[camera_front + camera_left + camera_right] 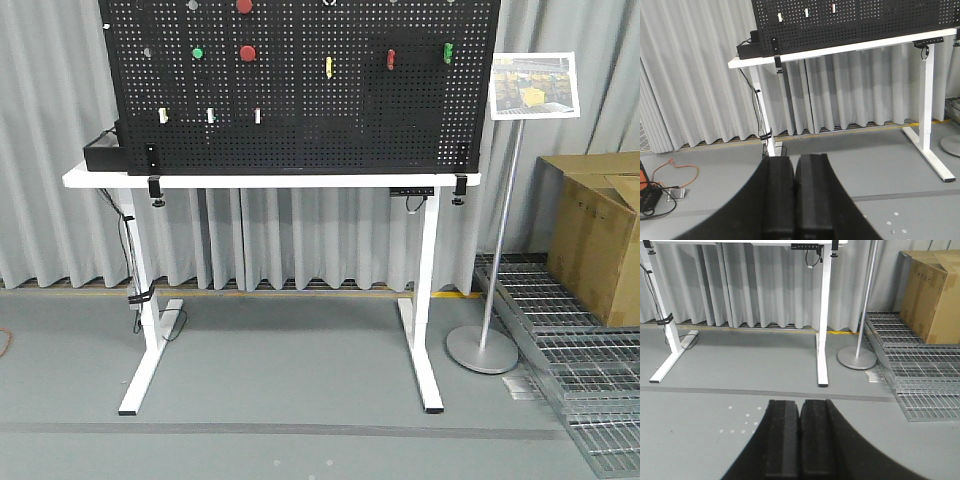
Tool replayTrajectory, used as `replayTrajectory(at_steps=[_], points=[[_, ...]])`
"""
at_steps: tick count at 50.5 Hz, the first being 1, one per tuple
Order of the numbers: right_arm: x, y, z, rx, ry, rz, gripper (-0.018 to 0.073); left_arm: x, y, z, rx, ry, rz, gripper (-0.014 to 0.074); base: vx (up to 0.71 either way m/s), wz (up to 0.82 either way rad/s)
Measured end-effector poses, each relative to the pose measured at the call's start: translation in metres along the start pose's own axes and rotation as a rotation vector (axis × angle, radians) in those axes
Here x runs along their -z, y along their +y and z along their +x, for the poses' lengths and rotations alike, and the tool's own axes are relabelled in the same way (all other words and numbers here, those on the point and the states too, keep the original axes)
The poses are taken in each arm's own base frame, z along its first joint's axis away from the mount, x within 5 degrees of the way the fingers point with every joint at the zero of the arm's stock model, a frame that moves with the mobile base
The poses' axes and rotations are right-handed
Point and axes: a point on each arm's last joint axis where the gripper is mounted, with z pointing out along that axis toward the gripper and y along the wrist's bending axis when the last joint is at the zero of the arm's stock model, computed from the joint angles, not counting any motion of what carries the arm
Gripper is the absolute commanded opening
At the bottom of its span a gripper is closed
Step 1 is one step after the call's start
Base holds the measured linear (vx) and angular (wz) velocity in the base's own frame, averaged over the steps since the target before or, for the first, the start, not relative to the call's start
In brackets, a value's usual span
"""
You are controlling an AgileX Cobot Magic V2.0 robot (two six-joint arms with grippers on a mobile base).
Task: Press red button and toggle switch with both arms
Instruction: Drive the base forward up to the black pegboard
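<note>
Curtained room; pegboard (300,140) on white table (270,180), red button (247,52) mounted. Left gripper (795,200), right gripper (800,440): pressed together, empty, well apart from board. Task apparently unstarted.

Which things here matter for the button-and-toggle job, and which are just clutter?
Job: pegboard; red button and its upper twin; toggle switch, probably the grey-ringed knob; left gripper and right gripper, both shut.
Lying about: green button; yellow lever; sign stand; cardboard box; orange cable.
</note>
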Motion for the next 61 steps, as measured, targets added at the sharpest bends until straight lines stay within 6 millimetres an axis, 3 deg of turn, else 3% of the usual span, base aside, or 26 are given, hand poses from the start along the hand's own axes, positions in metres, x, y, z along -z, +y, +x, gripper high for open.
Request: replayTrajectory(at_steps=[61], points=[[0.0000, 0.0000, 0.0000, -0.001, 0.000, 0.000, 0.0000, 0.0000, 0.0000, 0.0000, 0.001, 0.000, 0.000, 0.0001, 0.12, 0.01]])
